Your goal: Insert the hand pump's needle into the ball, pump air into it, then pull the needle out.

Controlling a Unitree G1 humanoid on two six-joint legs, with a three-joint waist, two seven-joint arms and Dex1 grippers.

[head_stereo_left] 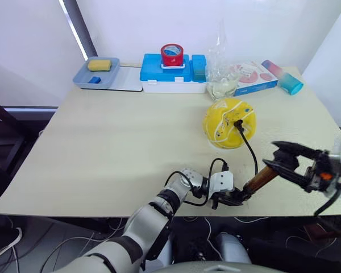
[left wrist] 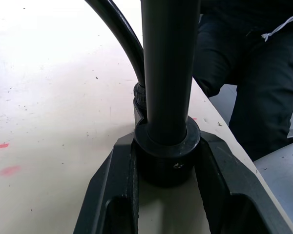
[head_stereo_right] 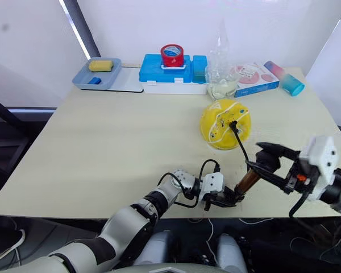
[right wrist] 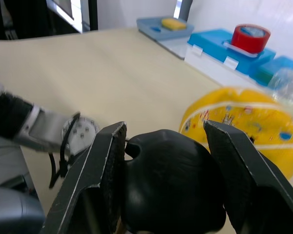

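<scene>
A: From the head, where is the hand pump (head_stereo_left: 260, 179)?

B: It lies slanted near the table's (head_stereo_left: 102, 148) front edge, copper barrel between the two grippers; the left gripper (head_stereo_left: 230, 198) is clamped on its black base end, the right gripper (head_stereo_left: 280, 161) on its black handle; the black hose (head_stereo_left: 249, 149) arcs from the base up to the ball (head_stereo_left: 229, 122), which sits on the table just beyond the pump; the needle's fitting meets the ball's top, though the pin itself is too small to make out.

A: What do the wrist cameras add?

B: The left wrist view shows both fingers (left wrist: 110, 195) pressed against the base collar, with the hose leaving just beside it; the right wrist view shows the rounded handle (right wrist: 168, 180) filling the space between its fingers (right wrist: 105, 170), touching both.

A: And the containers at the back?

B: A grey tray (head_stereo_left: 82, 81) holds a yellow block (head_stereo_left: 99, 65) and a small blue piece (head_stereo_left: 94, 80); a blue-lidded box (head_stereo_left: 153, 73) carries a red tape roll (head_stereo_left: 172, 54) on top; a clear bag (head_stereo_left: 220, 74), a printed box (head_stereo_left: 256, 78) and a pink-and-blue bottle (head_stereo_left: 282, 76) stand beside it.
</scene>
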